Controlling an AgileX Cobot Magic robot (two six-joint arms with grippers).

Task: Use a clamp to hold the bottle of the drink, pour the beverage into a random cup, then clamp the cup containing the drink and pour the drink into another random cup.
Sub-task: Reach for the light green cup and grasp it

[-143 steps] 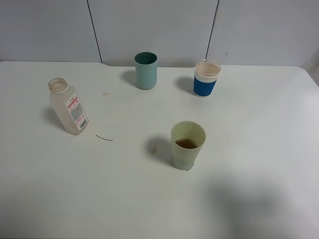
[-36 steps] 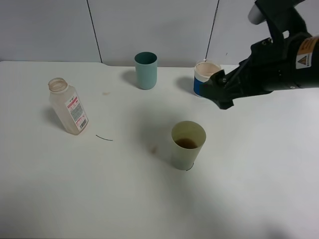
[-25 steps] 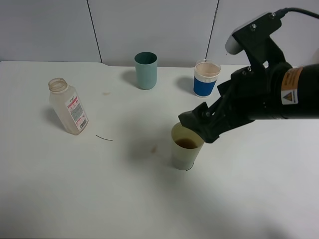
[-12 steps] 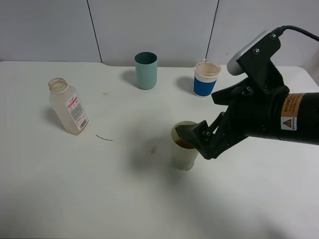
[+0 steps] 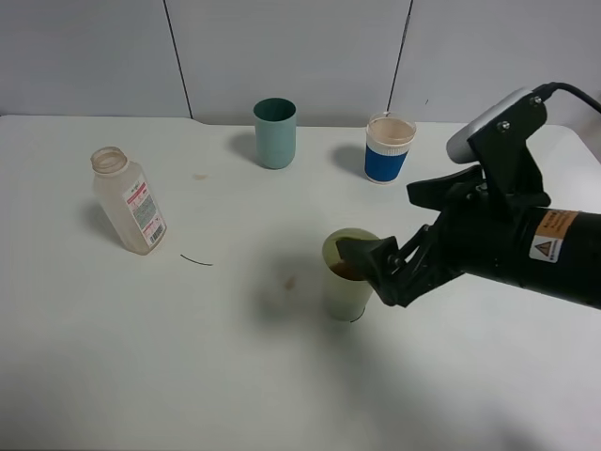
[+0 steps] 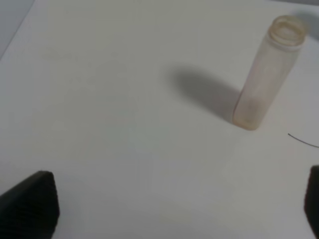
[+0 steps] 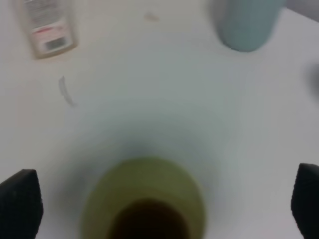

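Observation:
A clear, uncapped plastic bottle (image 5: 129, 200) stands at the table's left; it looks empty. A light green cup (image 5: 346, 282) holding brown drink stands in the middle. A teal cup (image 5: 274, 133) and a blue-and-white paper cup (image 5: 389, 148) stand at the back. My right gripper (image 5: 374, 271) is open, low at the green cup's right side, with its fingers reaching past the rim. In the right wrist view the green cup (image 7: 144, 199) lies between the wide-apart fingertips (image 7: 20, 204). My left gripper (image 6: 172, 209) is open and empty, with the bottle (image 6: 264, 84) ahead of it.
A thin dark line (image 5: 197, 260) marks the white table (image 5: 188, 376) near the bottle, with small stains beside the green cup. The right wrist view also shows the bottle (image 7: 45, 25) and the teal cup (image 7: 249, 22). Grey wall panels stand behind the table.
My right arm came in from the upper right and lowered toward the green cup, its open fingers now at the cup's rim. The cups and bottle have not moved.

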